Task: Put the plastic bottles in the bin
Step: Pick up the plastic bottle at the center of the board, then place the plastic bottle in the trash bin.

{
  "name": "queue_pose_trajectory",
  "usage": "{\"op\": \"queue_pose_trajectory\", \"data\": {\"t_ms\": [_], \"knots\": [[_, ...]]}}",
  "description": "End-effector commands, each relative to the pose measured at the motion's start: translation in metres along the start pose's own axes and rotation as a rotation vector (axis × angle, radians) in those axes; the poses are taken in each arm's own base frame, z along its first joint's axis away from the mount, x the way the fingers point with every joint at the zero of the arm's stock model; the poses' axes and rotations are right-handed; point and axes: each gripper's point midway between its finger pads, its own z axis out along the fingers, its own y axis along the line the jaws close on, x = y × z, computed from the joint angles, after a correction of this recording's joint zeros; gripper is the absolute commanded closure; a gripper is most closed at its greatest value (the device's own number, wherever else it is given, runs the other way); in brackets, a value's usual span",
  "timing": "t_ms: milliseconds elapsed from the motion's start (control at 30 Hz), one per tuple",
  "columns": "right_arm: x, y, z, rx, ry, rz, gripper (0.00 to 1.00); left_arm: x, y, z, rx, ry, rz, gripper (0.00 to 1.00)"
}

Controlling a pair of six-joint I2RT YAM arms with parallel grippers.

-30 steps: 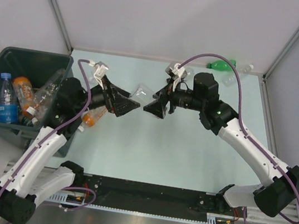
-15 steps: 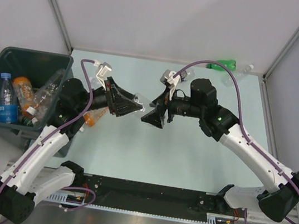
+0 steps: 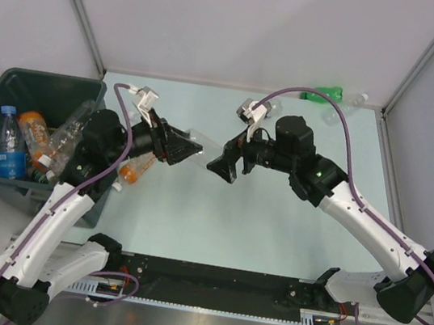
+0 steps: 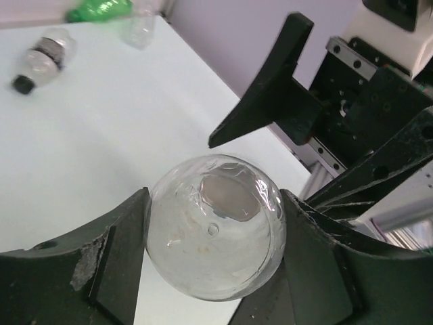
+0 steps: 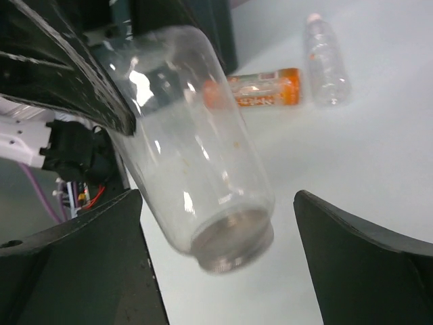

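Inspector: State of left end effector point(image 3: 180, 147)?
Operator: Closed on a clear bottle point(image 4: 213, 227), gripped round the body between both fingers. Neck pointed at the right arm, held above the worktop point(image 3: 274, 220).
Inspector: And right end effector point(image 3: 223, 163)?
Operator: Spread wide, fingers either side of that bottle's neck, clear of it.
Inspector: Location of bin point(image 3: 17, 77)?
Operator: At the left edge of the worktop, beside the left arm. Contains a blue-labelled bottle point(image 3: 10, 154), an orange bottle point(image 3: 32, 128) and clear ones.
Inspector: Elsewhere on the worktop?
Operator: Orange-labelled bottle point(image 3: 136, 168) just beside the bin; green bottle point(image 3: 321, 92) and small clear bottle point(image 3: 358, 99) in the far right corner.
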Motion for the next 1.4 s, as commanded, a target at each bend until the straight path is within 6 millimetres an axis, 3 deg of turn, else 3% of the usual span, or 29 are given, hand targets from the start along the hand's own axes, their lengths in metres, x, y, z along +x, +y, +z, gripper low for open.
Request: {"op": "queue_pose_trajectory", "data": {"t_ms": [0, 67, 100, 167, 200, 267, 300, 433, 667, 800, 967, 1067, 1167, 1200, 1300, 1367], "knots": [[-0.006, -0.028, -0.020, 0.214, -0.034, 0.044, 0.00, -0.037, 0.013, -0.017, -0.199, -0.084, 0.117, 0.79], [-0.002, -0.039, -0.030, 0.301, -0.024, 0.065, 0.00, -0.039, 0.026, -0.025, -0.293, -0.077, 0.133, 0.79], [0.002, -0.052, -0.036, 0.383, -0.021, 0.080, 0.00, -0.052, 0.031, -0.031, -0.361, -0.113, 0.152, 0.79], [0.007, -0.057, -0.048, 0.444, -0.014, 0.103, 0.00, -0.056, 0.043, -0.041, -0.454, -0.112, 0.171, 0.79], [0.011, -0.068, -0.055, 0.514, -0.013, 0.108, 0.00, -0.071, 0.048, -0.050, -0.529, -0.156, 0.189, 0.79], [0.015, -0.069, -0.065, 0.549, -0.015, 0.118, 0.00, -0.079, 0.058, -0.064, -0.632, -0.167, 0.213, 0.79], [0.016, -0.068, -0.069, 0.554, -0.017, 0.119, 0.00, -0.095, 0.065, -0.080, -0.732, -0.223, 0.227, 0.79], [0.029, -0.069, -0.078, 0.576, -0.015, 0.137, 0.00, -0.129, 0.076, -0.126, -0.981, -0.330, 0.281, 0.78], [0.034, -0.071, -0.084, 0.596, -0.020, 0.155, 0.00, -0.180, 0.067, -0.210, -1.351, -0.538, 0.340, 0.77], [0.036, -0.074, -0.083, 0.602, -0.014, 0.161, 0.00, -0.202, 0.051, -0.233, -1.417, -0.616, 0.358, 0.76], [0.037, -0.076, -0.084, 0.605, -0.012, 0.169, 0.00, -0.207, 0.050, -0.259, -1.562, -0.657, 0.358, 0.74], [0.037, -0.078, -0.084, 0.606, -0.013, 0.174, 0.00, -0.203, 0.055, -0.262, -1.606, -0.648, 0.356, 0.63], [0.039, -0.079, -0.084, 0.603, -0.006, 0.180, 0.00, -0.201, 0.060, -0.264, -1.656, -0.643, 0.347, 0.43], [0.040, -0.079, -0.084, 0.604, -0.004, 0.180, 0.00, -0.200, 0.061, -0.267, -1.686, -0.640, 0.344, 0.28], [0.041, -0.079, -0.085, 0.603, 0.000, 0.184, 0.00, -0.203, 0.063, -0.264, -1.691, -0.629, 0.345, 0.00], [0.044, -0.080, -0.085, 0.607, 0.009, 0.188, 0.00, -0.205, 0.060, -0.263, -1.665, -0.637, 0.341, 0.00]]}}
